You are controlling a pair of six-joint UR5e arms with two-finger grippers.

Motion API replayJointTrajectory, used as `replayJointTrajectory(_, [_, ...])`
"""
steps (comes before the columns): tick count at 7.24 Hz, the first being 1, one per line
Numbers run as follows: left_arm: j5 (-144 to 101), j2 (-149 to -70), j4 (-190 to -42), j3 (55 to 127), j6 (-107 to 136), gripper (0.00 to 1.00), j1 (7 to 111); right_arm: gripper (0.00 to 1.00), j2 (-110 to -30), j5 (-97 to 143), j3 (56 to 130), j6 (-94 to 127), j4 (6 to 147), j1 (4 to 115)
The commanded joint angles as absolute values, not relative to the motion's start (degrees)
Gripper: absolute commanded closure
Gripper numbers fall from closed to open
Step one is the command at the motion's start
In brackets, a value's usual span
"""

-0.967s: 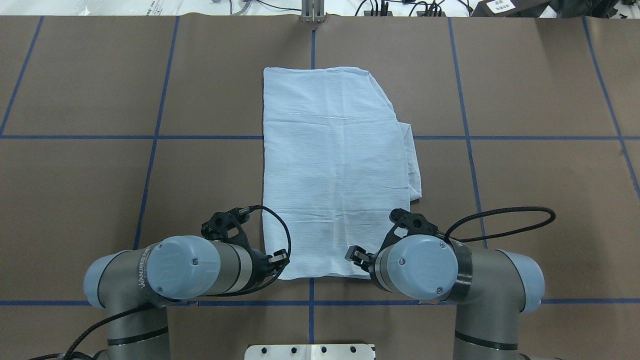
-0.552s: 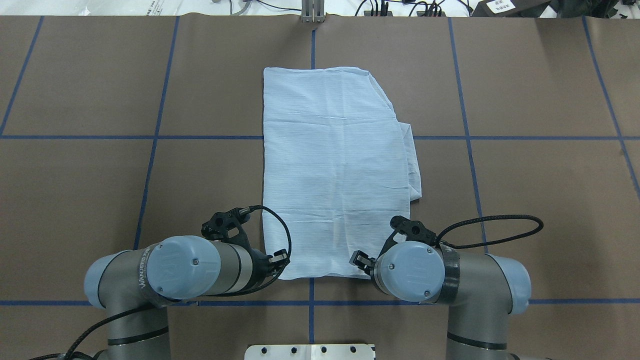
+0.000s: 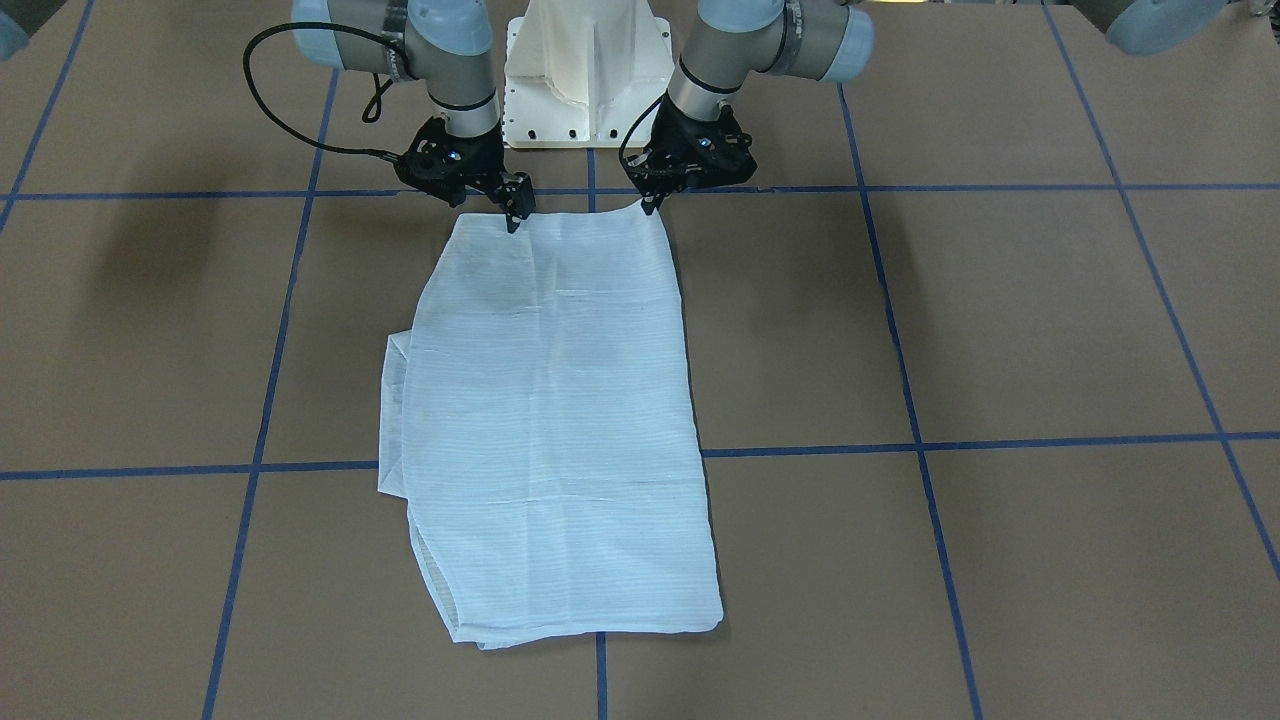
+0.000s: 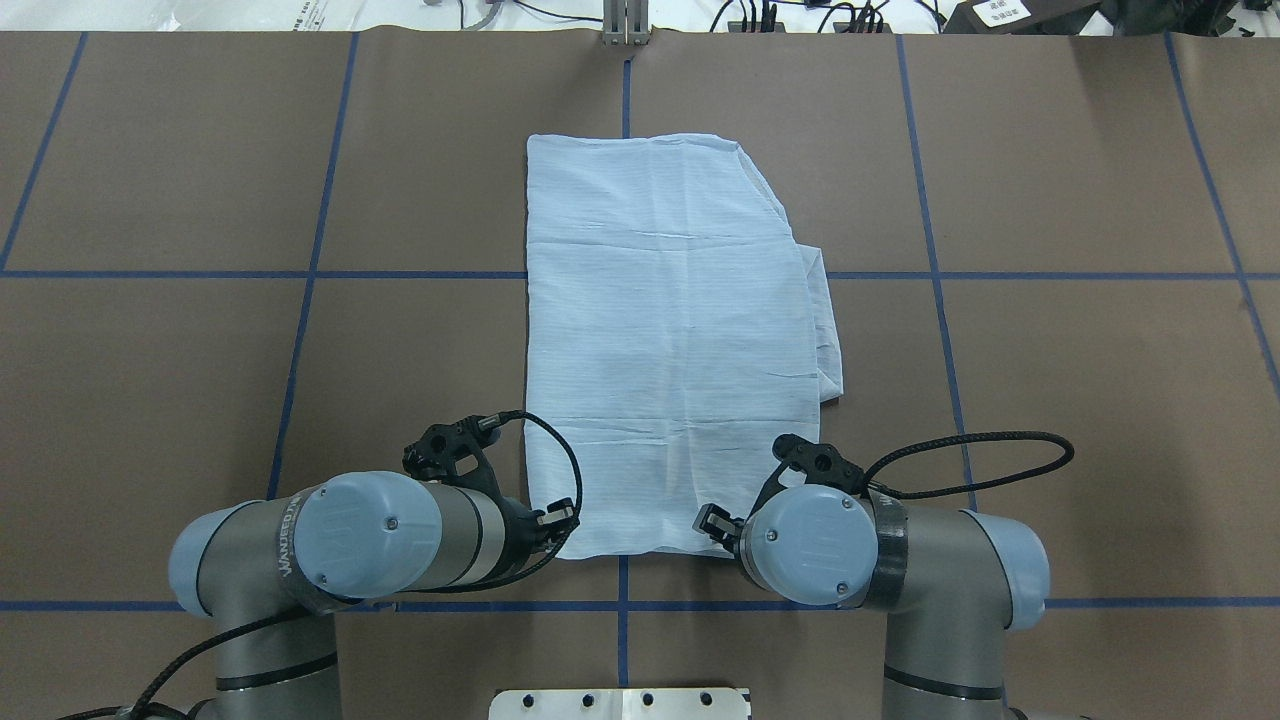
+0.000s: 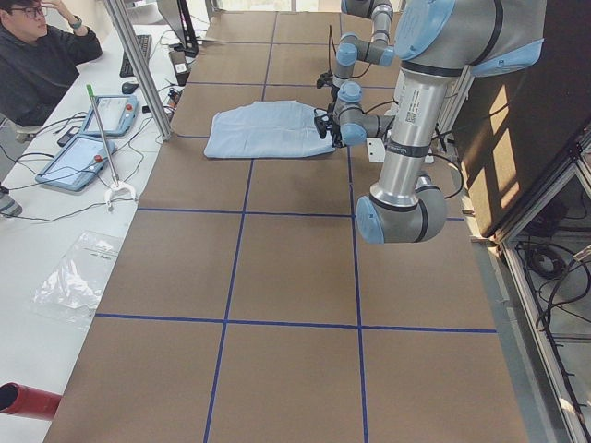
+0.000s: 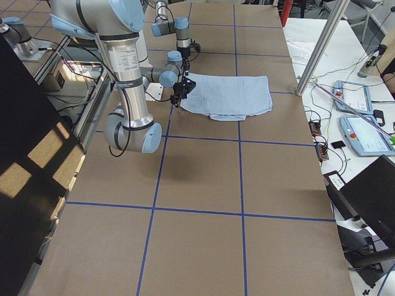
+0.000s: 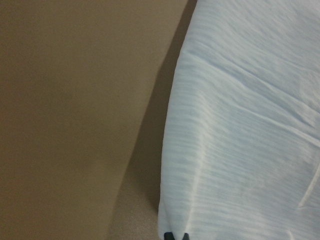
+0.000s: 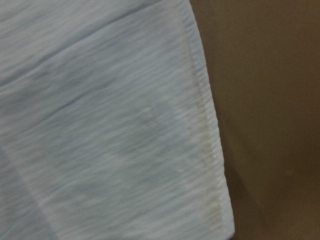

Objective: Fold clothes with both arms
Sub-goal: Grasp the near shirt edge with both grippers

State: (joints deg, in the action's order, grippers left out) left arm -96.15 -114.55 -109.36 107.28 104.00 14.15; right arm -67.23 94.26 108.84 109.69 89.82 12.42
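Though overhead hides it, the front view shows left pincer [image 3: 649,205] clamped on shirt [image 3: 555,420]; right pincer [image 3: 515,217] unclear.

You have a brown worktop [image 4: 1080,400] ruled into large squares by blue tape lines [image 4: 313,250]. Along its far edge runs a white side table [image 5: 28,305], where you can see two blue-framed control pendants [image 5: 78,159] and a clear plastic bag [image 5: 74,277]. A slanted metal pole [image 5: 138,69] rises where the two surfaces meet, and a person [image 5: 37,65] sits at the table's end. On the opposite side, sunlight falls in patches across a dark panel [image 5: 503,138].
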Motion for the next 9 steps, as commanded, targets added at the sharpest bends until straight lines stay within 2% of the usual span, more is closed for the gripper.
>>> replayJointTrajectory(1, [-96.15,-114.52,-109.42,107.14,103.89,1.00,14.15,0.00,-66.54,94.31,108.20,109.69,89.82,12.30])
replayJointTrajectory(3, [-96.15,-114.52,-109.42,107.14,103.71,1.00,14.15,0.02,-66.53,94.31,107.93,109.69,90.00,12.13])
replayJointTrajectory(4, [-96.15,-114.61,-109.42,107.14,103.71,1.00,14.15,0.12,-66.53,94.39,107.93,109.69,90.09,12.13])
replayJointTrajectory(5, [-96.15,-114.52,-109.42,107.14,103.71,1.00,14.15,0.28,-66.53,94.39,107.93,109.69,90.09,12.13])
replayJointTrajectory(6, [-96.15,-114.52,-109.42,107.14,103.71,1.00,14.15,0.52,-66.53,94.48,107.93,109.60,90.09,12.13])
replayJointTrajectory(7, [-96.07,-114.61,-109.42,107.14,103.71,1.00,14.15,0.65,-66.53,94.40,108.02,109.60,90.09,12.13])
replayJointTrajectory(9, [-96.06,-114.52,-109.42,107.14,103.71,1.00,14.15,0.76,-66.53,94.48,108.19,109.51,90.09,12.22])
